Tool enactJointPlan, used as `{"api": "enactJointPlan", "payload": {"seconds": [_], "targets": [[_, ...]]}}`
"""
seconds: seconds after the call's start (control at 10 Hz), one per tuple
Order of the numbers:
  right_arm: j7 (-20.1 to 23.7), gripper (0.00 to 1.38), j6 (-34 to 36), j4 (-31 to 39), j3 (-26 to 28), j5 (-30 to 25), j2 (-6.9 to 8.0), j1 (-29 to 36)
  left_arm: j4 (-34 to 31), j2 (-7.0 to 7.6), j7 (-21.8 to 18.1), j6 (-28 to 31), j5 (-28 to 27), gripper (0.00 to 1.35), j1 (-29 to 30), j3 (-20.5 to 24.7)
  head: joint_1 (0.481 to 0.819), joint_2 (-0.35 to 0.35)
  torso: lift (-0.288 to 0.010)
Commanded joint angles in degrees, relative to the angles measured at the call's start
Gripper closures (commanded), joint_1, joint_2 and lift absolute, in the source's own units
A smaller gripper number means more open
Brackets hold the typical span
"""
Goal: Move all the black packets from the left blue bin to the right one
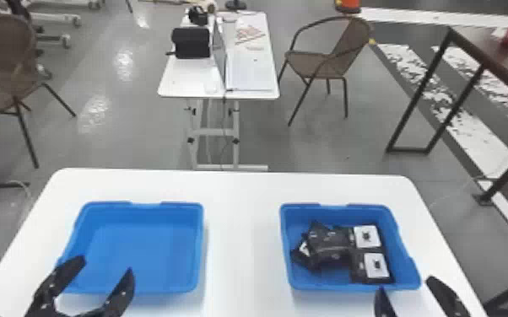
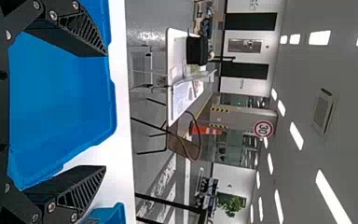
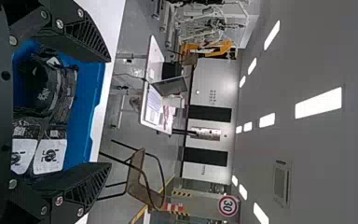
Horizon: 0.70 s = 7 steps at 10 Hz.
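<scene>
I have the left gripper (image 1: 105, 265) wide open, empty, before the bare-floored left bin (image 1: 139, 216). The right gripper (image 1: 405, 285) is likewise open, empty; ahead-left of it, the right bin (image 1: 401, 253) contains the black packets (image 1: 329, 244): some heaped, two flat, long axes crosswise, white labels (image 1: 376, 265) rightward.

Left bin (image 1: 139, 253): blue, rectangular, open-topped, upright, bare floor showing. Right bin (image 1: 350, 214): same kind, upright, well apart from left one. Black packets (image 1: 329, 244) inside right bin: flat, shiny, some creased. Two at its right side, white-labelled faces up, one nearer the front; others heaped, overlapping at middle and left, tilted various ways. Exact count unclear.
</scene>
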<state>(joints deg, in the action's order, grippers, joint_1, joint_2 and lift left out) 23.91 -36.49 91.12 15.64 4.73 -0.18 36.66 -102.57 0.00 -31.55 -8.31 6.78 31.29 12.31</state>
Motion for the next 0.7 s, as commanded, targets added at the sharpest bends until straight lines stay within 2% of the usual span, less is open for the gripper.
{"api": "enactJointPlan", "payload": {"seconds": [0.0,0.6], "targets": [[0.0,0.25,0.0,-0.1,0.0,0.0,0.23,0.0,0.0,-0.15,0.0,0.2,0.1,0.18,-0.1,0.0,0.695,-0.095,0.000],[0.0,0.25,0.2,-0.2,-0.1,0.2,0.23,-0.1,0.1,-0.15,0.0,1.0,0.5,0.18,-0.3,-0.5,0.695,-0.101,0.000]]}}
